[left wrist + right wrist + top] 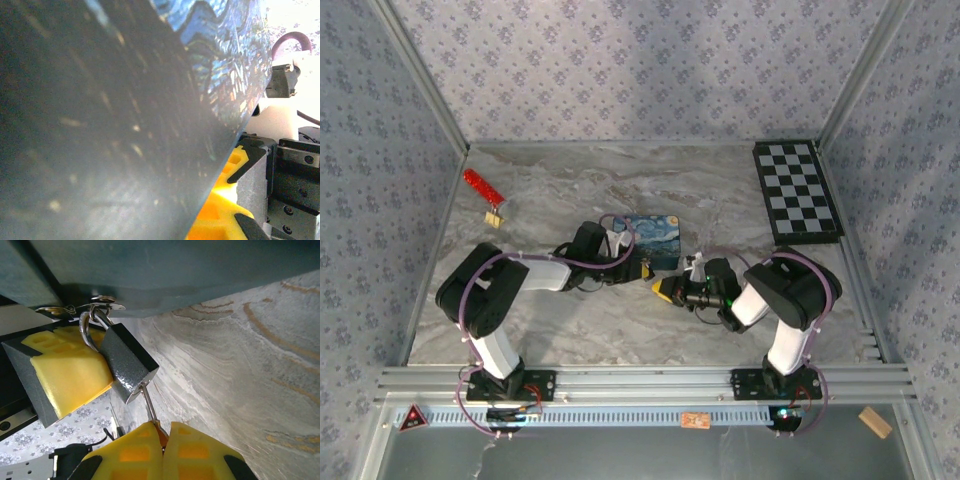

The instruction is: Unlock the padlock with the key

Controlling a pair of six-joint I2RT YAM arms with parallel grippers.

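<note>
Our right gripper [164,440] is clamping the key [148,402] inside the padlock [127,360]. We are awaiting the turn; left gripper is nearly closed.

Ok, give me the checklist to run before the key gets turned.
1. The key is seated in the padlock: ok.
2. The right gripper is shut on the key: ok.
3. The shackle hangs from the hasp of the blue box: ok.
4. The left gripper braces the padlock: cannot tell; one yellow finger sits beside it.
5. The table beside the padlock is free for a wrist twist: ok.
</note>
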